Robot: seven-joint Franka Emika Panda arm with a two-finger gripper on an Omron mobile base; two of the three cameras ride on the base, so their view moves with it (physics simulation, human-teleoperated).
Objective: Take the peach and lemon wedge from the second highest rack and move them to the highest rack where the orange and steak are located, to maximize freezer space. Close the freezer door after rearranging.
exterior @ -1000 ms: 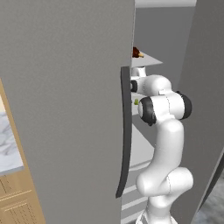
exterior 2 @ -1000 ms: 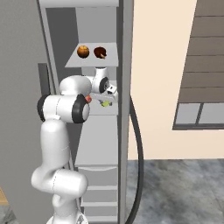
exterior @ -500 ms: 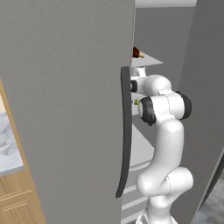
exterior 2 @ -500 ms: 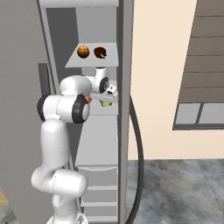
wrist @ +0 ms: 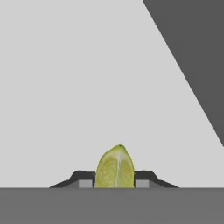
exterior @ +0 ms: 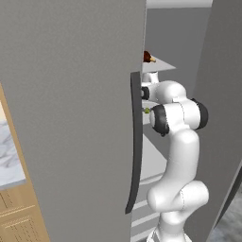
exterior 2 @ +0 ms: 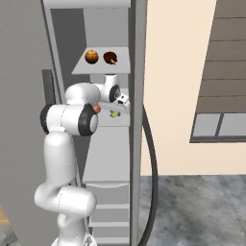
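Note:
The yellow-green lemon wedge [wrist: 114,168] stands between my two fingertips, which press against its sides low in the hand view. My gripper [exterior 2: 116,111] reaches into the freezer at the second highest rack, shut on the lemon wedge [exterior 2: 114,114]. A reddish bit of the peach [exterior 2: 97,108] shows just left of it, mostly hidden behind my arm. Above, the highest rack [exterior 2: 77,70] carries the orange [exterior 2: 91,56] and the dark steak [exterior 2: 110,57]. The freezer door [exterior: 71,118] stands open at the left, with its curved dark handle [exterior: 136,142].
More pale shelves and drawers [exterior 2: 108,192] sit below inside the freezer. The freezer's right wall [exterior: 222,94] closes in beside my arm. A wooden cabinet and marble counter [exterior: 9,160] lie left of the door.
The fingers have closed in on the lemon wedge. The arm has hardly moved.

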